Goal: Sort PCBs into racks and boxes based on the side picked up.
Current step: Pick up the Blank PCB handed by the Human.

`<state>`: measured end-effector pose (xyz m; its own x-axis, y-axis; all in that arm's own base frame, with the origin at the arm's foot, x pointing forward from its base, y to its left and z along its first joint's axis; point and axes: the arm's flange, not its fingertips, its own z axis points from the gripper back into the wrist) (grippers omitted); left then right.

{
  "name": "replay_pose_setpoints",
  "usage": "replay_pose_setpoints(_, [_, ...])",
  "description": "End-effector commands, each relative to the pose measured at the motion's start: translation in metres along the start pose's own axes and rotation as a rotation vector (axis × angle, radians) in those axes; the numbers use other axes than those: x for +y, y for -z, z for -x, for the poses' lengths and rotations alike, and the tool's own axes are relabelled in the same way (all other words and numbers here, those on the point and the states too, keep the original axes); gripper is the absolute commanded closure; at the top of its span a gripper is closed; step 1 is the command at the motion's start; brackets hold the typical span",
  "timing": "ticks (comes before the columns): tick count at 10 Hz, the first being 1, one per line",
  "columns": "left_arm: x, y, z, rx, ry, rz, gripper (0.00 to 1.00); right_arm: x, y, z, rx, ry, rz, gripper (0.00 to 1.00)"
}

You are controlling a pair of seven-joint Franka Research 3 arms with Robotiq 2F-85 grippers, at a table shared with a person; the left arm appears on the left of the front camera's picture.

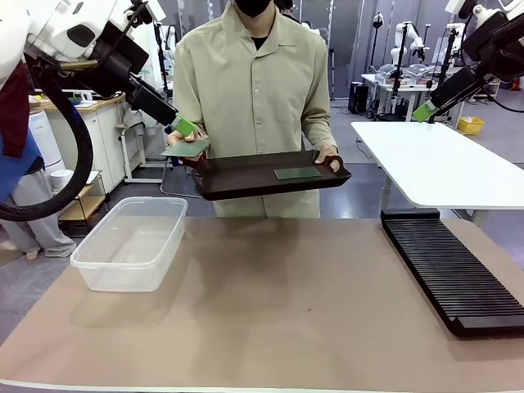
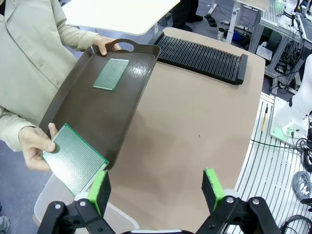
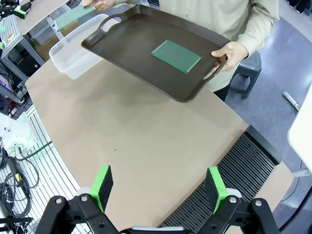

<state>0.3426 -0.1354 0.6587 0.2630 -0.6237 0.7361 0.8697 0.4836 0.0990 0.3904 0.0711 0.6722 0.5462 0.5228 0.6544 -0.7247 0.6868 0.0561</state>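
L gripper: jaws wide apart, empty; hovers just beside PCB 1.
PCB 1: gridded face up, pinched in person's hand at tray's 9 o'clock end.
Tub: counter, 9 o'clock.
PCB 2: flat on tray, twd 3 o'clock.
Rack: counter, 3 o'clock.
R gripper: jaws wide, empty.
Handling (est.): light, stiff, thin, slick; take PCB 1 by its free edge.

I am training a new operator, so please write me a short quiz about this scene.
1. True or false: the robot's left hand and right hand are both open.
2. How many PCBs lie on the tray untouched?
3. The rack lies: A at the robot's left; B at the robot's right; C on the tray.
Key: 1 true; 2 one; 3 B.
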Motion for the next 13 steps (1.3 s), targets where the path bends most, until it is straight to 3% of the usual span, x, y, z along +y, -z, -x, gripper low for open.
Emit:
replay_pose_setpoints(1, [-0.0001,-0.0003,0.003,-0.001,-0.001,0.003,0.0,0.0004,0.001,0.0001,0.001,0.0,-0.003,0.0])
replay_pose_setpoints(12, [0.0,0.0,0.0,0.0,0.0,0.0,0.0,0.0004,0.001,0.0001,0.001,0.0,-0.003,0.0])
replay_pose_setpoints(13, [0.0003,0.0006,-0.0036,0.04,-0.061,0.068,0.0,0.0004,0.001,0.0001,0.001,0.0,-0.003,0.0])
